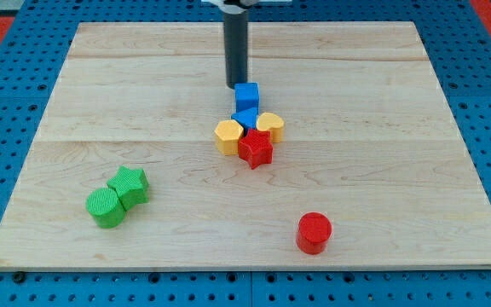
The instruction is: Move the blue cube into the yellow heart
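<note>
The blue cube sits just above the middle of the wooden board. The yellow heart lies just below and right of it, a small gap apart or barely touching. A second blue block, shape unclear, sits between the cube and the blocks below. My tip rests at the blue cube's upper left side, touching or nearly touching it.
A yellow hexagon and a red star crowd the cluster below the cube. A green star and green cylinder lie at lower left. A red cylinder stands at lower right. The wooden board ends at blue pegboard.
</note>
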{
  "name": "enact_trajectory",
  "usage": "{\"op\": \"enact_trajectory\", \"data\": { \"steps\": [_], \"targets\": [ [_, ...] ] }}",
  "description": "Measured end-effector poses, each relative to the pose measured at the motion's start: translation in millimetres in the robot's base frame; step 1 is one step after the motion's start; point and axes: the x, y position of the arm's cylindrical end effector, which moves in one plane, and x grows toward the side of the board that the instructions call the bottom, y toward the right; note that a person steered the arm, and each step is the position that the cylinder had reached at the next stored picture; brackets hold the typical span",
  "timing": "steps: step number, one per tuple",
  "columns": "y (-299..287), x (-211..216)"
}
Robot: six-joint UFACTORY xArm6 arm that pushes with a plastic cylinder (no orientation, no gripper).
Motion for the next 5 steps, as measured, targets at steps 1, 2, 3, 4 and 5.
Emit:
{"op": "enact_trajectory", "data": {
  "steps": [1, 2, 3, 4, 5],
  "targets": [
    [-24, 22],
    [-7, 40],
    [20, 20],
    [22, -13],
    [59, -2]
  ]
}}
